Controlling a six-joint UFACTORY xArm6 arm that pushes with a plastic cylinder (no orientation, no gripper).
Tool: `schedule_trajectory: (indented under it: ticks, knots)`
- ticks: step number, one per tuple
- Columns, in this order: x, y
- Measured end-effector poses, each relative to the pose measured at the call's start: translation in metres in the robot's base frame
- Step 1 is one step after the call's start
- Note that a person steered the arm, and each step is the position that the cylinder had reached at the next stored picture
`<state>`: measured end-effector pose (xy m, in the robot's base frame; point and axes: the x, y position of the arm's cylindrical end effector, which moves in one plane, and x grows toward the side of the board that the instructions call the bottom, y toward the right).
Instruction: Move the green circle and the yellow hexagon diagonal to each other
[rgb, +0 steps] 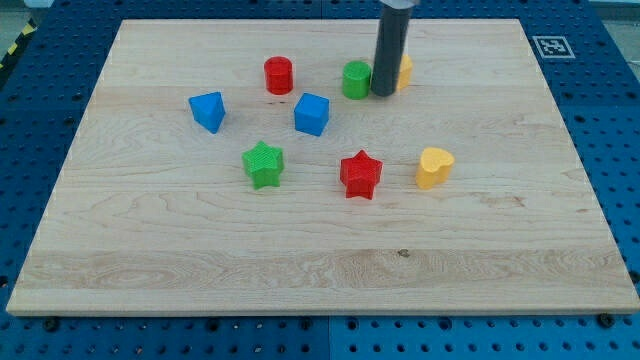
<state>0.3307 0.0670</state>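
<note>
The green circle (356, 79) stands near the view's top centre of the wooden board (200, 250). The yellow hexagon (404, 71) is just to its right, mostly hidden behind my rod. My tip (384, 94) rests on the board between the two, close against the green circle's right side and in front of the hexagon's left part. Whether it touches either block cannot be told.
A red cylinder (278, 75) is left of the green circle. A blue cube (312, 114) and a blue triangular block (208, 111) lie lower left. A green star (263, 164), a red star (361, 174) and a yellow heart (434, 167) sit mid-board.
</note>
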Motion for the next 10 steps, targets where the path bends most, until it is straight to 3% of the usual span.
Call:
schedule_trajectory:
  ticks: [2, 5, 10]
  knots:
    - [-0.013, -0.031]
    - [-0.008, 0.013]
    - [-0.002, -0.072]
